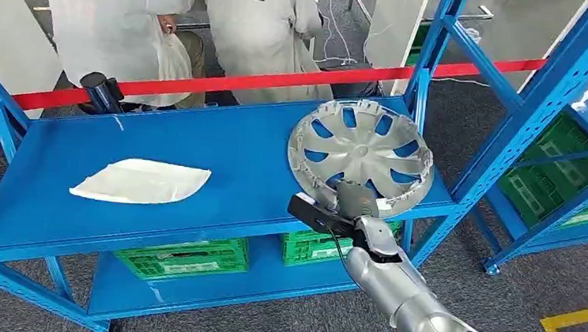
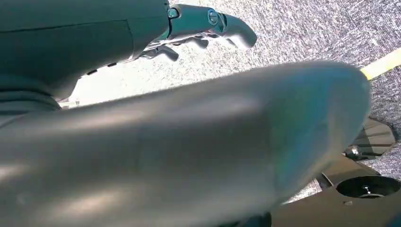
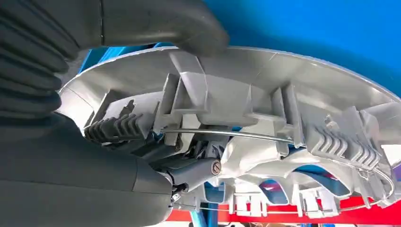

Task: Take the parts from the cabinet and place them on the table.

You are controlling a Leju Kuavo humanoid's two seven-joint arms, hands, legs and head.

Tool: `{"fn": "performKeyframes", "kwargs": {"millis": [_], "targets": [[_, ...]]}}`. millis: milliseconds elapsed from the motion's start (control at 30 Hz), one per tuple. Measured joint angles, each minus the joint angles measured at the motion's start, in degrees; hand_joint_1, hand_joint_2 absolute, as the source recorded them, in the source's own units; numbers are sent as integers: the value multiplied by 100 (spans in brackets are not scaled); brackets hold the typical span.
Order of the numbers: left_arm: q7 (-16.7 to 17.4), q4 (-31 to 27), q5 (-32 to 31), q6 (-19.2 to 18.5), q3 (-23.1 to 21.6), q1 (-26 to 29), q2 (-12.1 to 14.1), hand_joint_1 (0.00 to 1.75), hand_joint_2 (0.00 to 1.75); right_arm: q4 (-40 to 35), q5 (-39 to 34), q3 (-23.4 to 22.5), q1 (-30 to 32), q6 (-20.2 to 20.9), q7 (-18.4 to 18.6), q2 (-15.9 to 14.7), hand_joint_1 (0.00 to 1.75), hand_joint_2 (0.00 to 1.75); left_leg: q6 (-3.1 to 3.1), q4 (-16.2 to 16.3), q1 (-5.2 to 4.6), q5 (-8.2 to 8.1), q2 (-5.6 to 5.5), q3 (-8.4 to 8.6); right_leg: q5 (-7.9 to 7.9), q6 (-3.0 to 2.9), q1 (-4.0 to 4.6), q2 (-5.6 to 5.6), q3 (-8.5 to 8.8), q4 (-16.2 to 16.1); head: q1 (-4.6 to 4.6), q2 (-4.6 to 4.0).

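Gripping the near rim of a silver hubcap (image 1: 361, 154), the right hand (image 1: 354, 198) reaches in from below on its silver arm in the head view. The hubcap sits tilted at the right end of the top shelf (image 1: 220, 156) of a blue metal rack, its far rim toward the back edge and its near rim lifted at the front edge. A white flat part (image 1: 143, 181) lies on the left half of the same shelf, well apart from the hubcap. Green crates (image 1: 186, 257) stand on the lower shelf. Red tape (image 1: 226, 81) runs behind the rack, with two people in white coats (image 1: 191, 23) beyond it.

In the left wrist view, the left hand (image 2: 198, 30) hangs over grey carpet with nothing in it; its fingers are bent loosely and apart.

In the right wrist view, the thick grey thumb (image 3: 161, 23) presses on the outer edge of the hubcap (image 3: 265, 109), while darker fingers (image 3: 194, 168) hook into the ribbed inner side by the wire retaining ring. Blue shelf surface shows behind the rim.
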Motion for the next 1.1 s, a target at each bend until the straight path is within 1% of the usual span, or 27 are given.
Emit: {"fn": "performKeyframes", "kwargs": {"millis": [367, 567, 633, 667, 733, 800, 867, 933, 1000, 1100], "targets": [[-5, 0, 0, -2, 0, 0, 0, 0, 0, 2, -11, 0, -3, -11, -7, -2, 175, 175, 7, 0, 0, -5, 1, -2, 1, 3, 0, 3, 1, -8, 0, 0], [26, 0, -44, -2, 0, -8, -2, 0, 0, 0, -50, 0, 12, -83, 2, -20, 175, 175, 9, 0, 0, -6, 0, -1, 1, 4, 0, 2, 3, -10, 0, 0], [31, 0, -44, -2, 0, -12, -2, 0, 0, -13, -87, 0, 37, -166, -66, -20, 175, 175, 9, 0, 0, -6, 0, -1, 1, 4, 0, 2, 5, -10, 0, 0], [28, 0, -44, 0, 0, -12, -2, 0, 175, -53, -129, -4, 70, -236, -153, -20, 175, 175, 9, 0, 0, -6, -1, -3, 1, 4, 0, 2, 5, -10, 0, 0], [17, 0, -42, 0, 0, -6, -2, 0, 175, -168, -233, -17, 148, -430, -397, -22, 175, 175, 9, 0, 0, -6, 1, -6, 2, 4, 0, 3, 1, -10, 0, 0], [2, 0, -35, -2, 0, -3, 0, 0, 175, -444, -406, -24, 294, -748, -781, -22, 175, 175, 11, 0, 0, -7, 8, -18, 3, 5, 0, 7, -6, -8, 0, 0], [-22, 0, -55, 2, 0, 6, 0, 0, 175, -904, -579, -24, 469, -1030, -1153, -22, 175, 175, 11, 0, 0, -7, 6, -26, 4, 5, 0, 6, -22, -8, 0, 0], [-57, 0, -74, 51, 0, 26, 0, 0, 175, -1491, -651, -22, 616, -1239, -1401, -22, 175, 175, 12, 0, 0, -3, 1, -39, 3, 6, 0, 4, -31, -7, 0, 0], [-72, 0, -98, 77, 0, 46, -4, 0, 175, -2084, -564, 11, 665, -1371, -1484, -22, 175, 175, 13, 0, 0, 1, -6, -54, 3, 6, 0, -3, -42, -6, 0, 0], [-74, 0, -105, 118, 0, 43, -13, 0, 175, -2919, -279, 193, 607, -1379, -1403, -7, 175, 175, 13, -1, 0, 0, -4, -57, 2, 6, 0, 4, -48, -6, 0, 0]]}}
